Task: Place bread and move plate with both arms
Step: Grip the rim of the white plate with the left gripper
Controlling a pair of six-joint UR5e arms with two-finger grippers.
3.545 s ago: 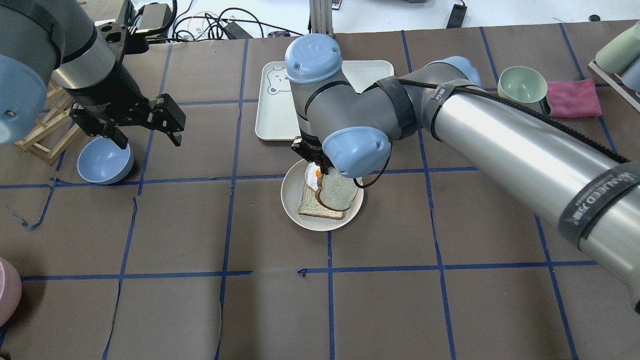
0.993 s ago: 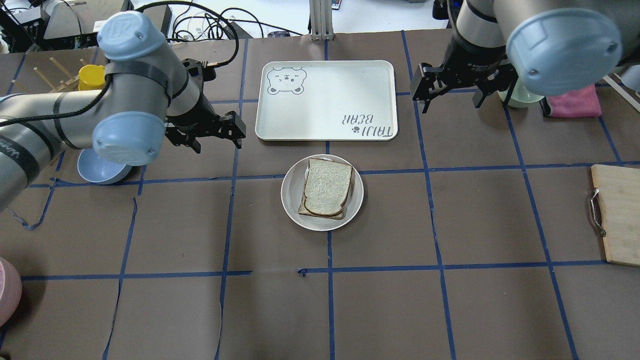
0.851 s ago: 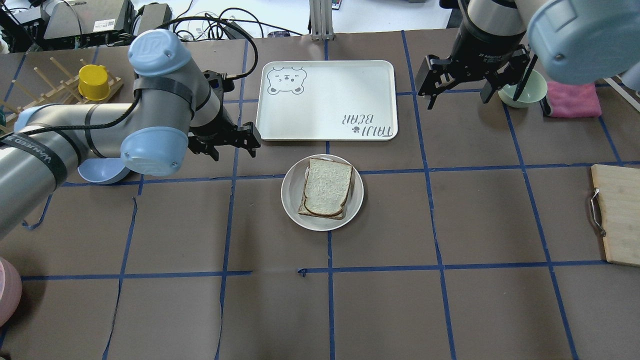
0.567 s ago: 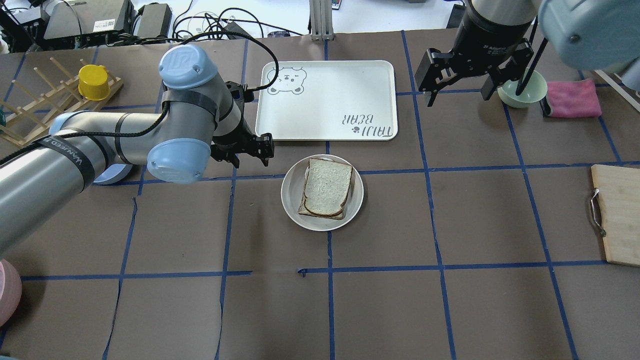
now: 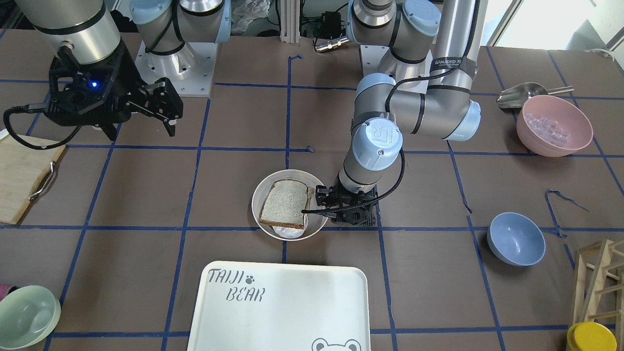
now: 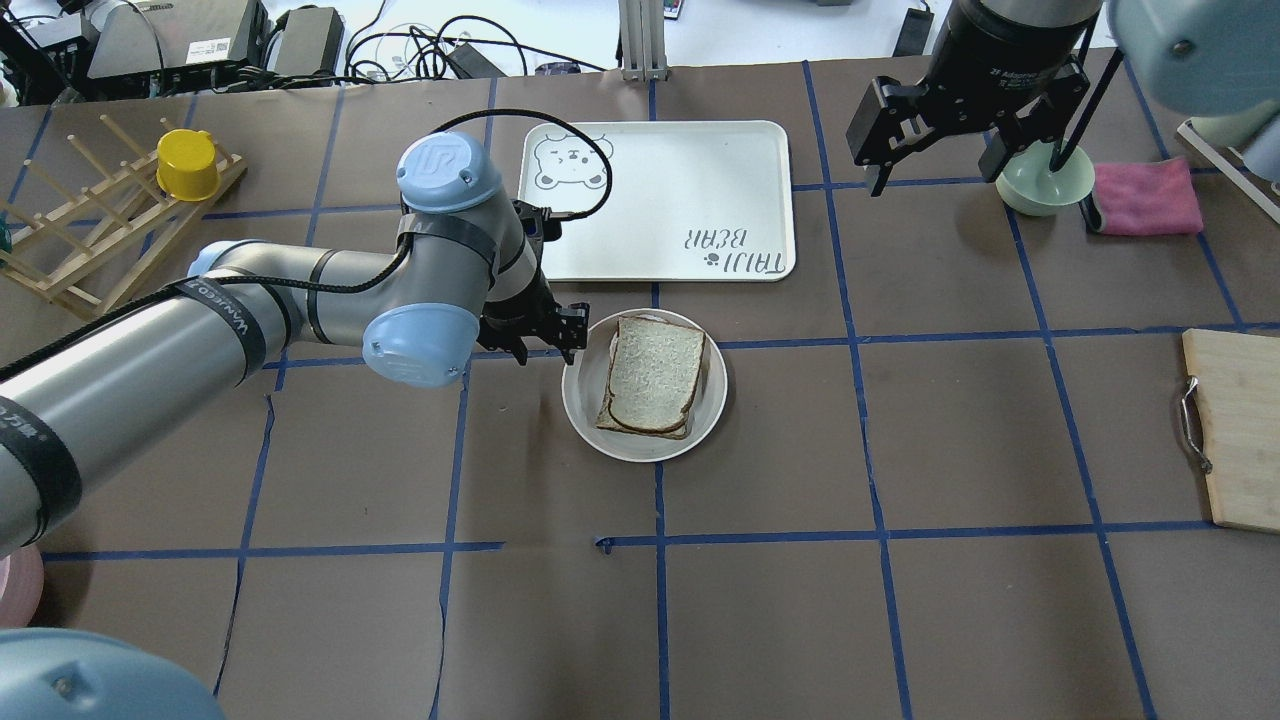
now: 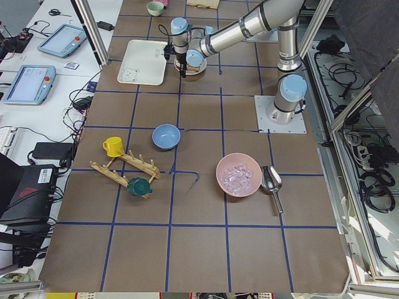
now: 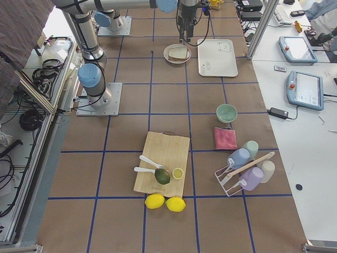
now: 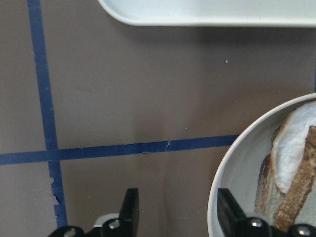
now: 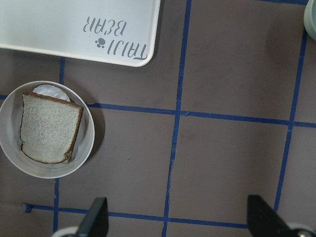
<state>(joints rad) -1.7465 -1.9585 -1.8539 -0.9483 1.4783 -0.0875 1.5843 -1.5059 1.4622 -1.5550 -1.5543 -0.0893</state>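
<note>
The bread (image 6: 655, 375), greyish-white with a dark crust, lies flat on top of another slice and a white egg on the round cream plate (image 6: 580, 398) at the table's middle. My left gripper (image 6: 545, 345) is open and low at the plate's left rim. In the left wrist view one of its fingers (image 9: 224, 210) stands right at the rim (image 9: 221, 180) and the other (image 9: 129, 207) is over bare table. My right gripper (image 6: 935, 170) is open and empty, high at the far right. Its wrist view shows the bread (image 10: 49, 126) and plate (image 10: 12, 108) far below.
The "TAIJI BEAR" tray (image 6: 655, 200) lies just beyond the plate. A pale green bowl (image 6: 1045, 185) and pink cloth (image 6: 1145, 195) sit far right, a cutting board (image 6: 1235, 430) at the right edge. A blue bowl (image 5: 516, 239), wooden rack (image 6: 90, 230) and yellow cup (image 6: 187, 165) are left.
The right gripper let the bread go onto the plate and drew back up to the far right. The left arm swept in from the left and down to the plate's left rim.
</note>
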